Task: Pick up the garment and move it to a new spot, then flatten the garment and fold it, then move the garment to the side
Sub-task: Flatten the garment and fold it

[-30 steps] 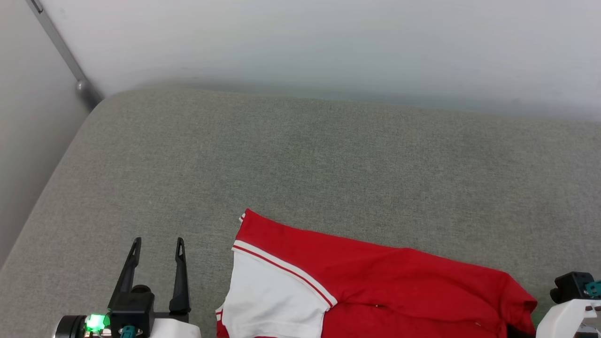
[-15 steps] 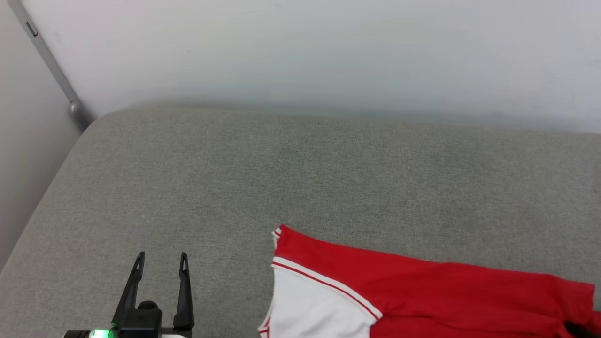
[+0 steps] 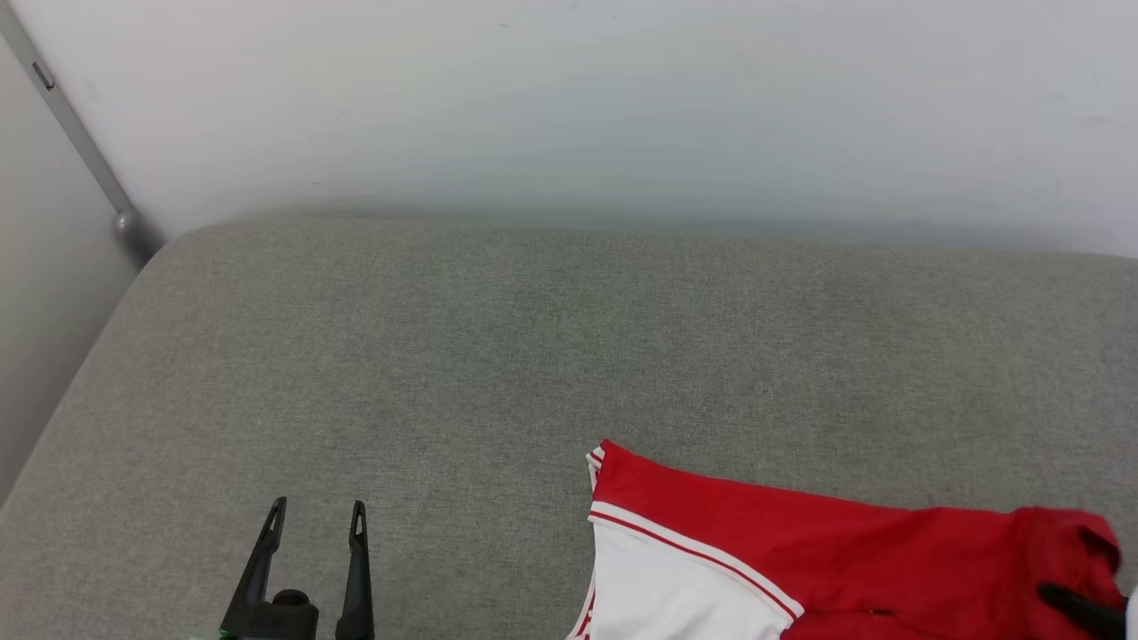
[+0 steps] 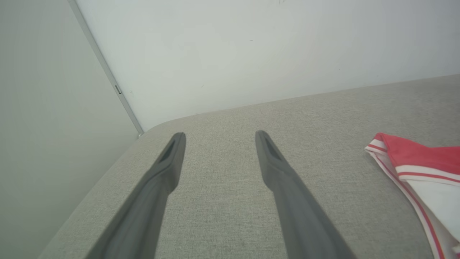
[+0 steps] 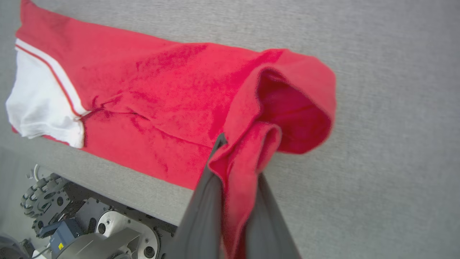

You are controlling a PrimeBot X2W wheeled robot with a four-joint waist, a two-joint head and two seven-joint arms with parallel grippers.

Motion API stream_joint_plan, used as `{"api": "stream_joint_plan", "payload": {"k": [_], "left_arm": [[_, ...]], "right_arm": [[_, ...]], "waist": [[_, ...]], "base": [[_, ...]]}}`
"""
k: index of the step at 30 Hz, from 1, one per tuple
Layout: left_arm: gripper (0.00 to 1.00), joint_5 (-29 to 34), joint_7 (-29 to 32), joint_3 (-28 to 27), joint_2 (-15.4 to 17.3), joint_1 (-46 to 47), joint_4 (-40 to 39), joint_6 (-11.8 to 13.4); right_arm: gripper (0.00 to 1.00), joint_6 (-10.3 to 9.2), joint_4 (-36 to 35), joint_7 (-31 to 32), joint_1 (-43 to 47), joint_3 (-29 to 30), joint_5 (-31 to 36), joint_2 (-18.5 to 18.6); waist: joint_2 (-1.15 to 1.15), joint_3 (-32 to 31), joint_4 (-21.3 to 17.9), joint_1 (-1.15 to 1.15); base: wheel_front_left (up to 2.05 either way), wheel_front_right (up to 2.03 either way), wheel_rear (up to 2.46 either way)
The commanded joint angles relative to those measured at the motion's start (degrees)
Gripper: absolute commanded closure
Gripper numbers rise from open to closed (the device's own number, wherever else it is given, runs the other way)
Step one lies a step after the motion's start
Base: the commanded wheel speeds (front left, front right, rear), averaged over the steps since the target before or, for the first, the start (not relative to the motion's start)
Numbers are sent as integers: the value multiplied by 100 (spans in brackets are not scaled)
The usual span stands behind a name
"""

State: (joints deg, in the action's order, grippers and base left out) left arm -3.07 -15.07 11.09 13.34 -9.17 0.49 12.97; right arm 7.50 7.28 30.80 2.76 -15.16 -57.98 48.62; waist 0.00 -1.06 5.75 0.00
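Garment: red soft jersey shirt (image 3: 800,551) with white, stripe-trimmed sleeve; lies at the near right of the grey fabric cushion (image 3: 533,356); one red end bunched up
Right pincer (image 5: 239,154): clamped on that bunched fold
Left pincer (image 3: 319,505): fingers spread wide, holding nothing; left of the sleeve, apart from it
Room: cushion stretches ahead to the white wall (image 3: 578,107); rounded corner far left

What my cameras cut off or cover
In the head view the garment (image 3: 800,551) runs off the bottom edge and my left gripper (image 3: 318,520) is cut at its base; in the right wrist view a red fold wraps my right gripper (image 5: 240,154), hiding one fingertip
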Motion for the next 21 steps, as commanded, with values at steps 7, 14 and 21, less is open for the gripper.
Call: {"api": "stream_joint_plan", "payload": {"k": [7,14,21], "left_arm": [[0,95,-12,-37,-79,-21,17,-96],[0,151,-12,-9,-180,182,44,-181],[0,188,-12,38,-307,370,37,-240]], "right_arm": [[100,-2,-1546,388,-271,-396,276,-386],[100,-2,-1732,819,-1342,-1446,782,-1231],[100,-2,-540,778,-2481,-2495,1126,-2124]], "waist": [[0,42,48,0],[0,199,165,0],[0,443,334,0]], "base": [[0,0,0],[0,0,0],[0,0,0]]}}
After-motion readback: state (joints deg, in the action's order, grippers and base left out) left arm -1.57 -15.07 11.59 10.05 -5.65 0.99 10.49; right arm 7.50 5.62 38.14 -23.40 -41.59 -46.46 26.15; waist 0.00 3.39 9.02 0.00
